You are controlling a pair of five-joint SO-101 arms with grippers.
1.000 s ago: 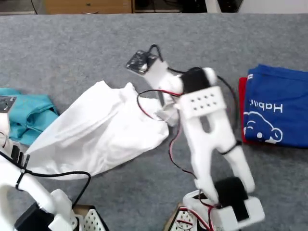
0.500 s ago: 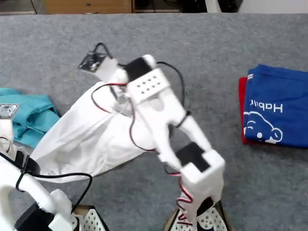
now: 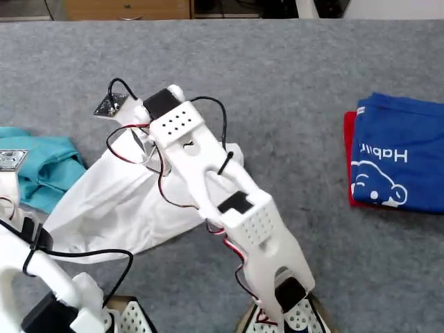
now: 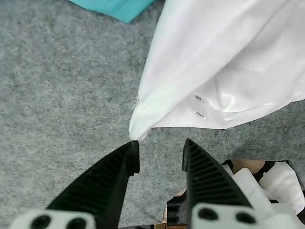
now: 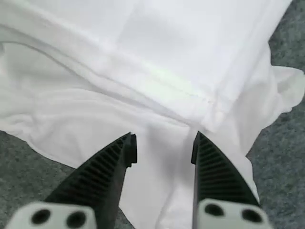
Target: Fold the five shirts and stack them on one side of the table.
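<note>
Four shirts counted on the bench point(image 3: 312, 83). The white shirt point(image 3: 125, 201) is spread loose at centre-left. A teal shirt point(image 3: 41, 166) is bunched at the left edge. A blue shirt point(image 3: 395, 159) lies folded on top of a red shirt point(image 3: 349, 156) at the right side.

Change over the last second: the right arm point(image 3: 208, 180) swung from the right edge of the white shirt across to its far-left upper part. It now lies diagonally over the cloth. The left arm point(image 3: 21, 257) barely shifted and sits at the near-left corner as before. The white shirt's outline looks much the same. I can't tell whether the sweep dragged any cloth with it.

Right gripper point(image 5: 162, 143): jaws apart, holding nothing, hanging just over a seamed band of the white shirt.
Left gripper point(image 4: 159, 148): jaws apart, also empty. One fingertip is right beside the shirt's near corner, which rests on the bench.

My reading: the right arm was repositioning for a new pinch point rather than finishing a fold. With both grippers open on opposite ends of the shirt, it looks like a two-handed pick-up is being set up. The white shirt is still unfolded, and the stack on the right has two shirts so far.
</note>
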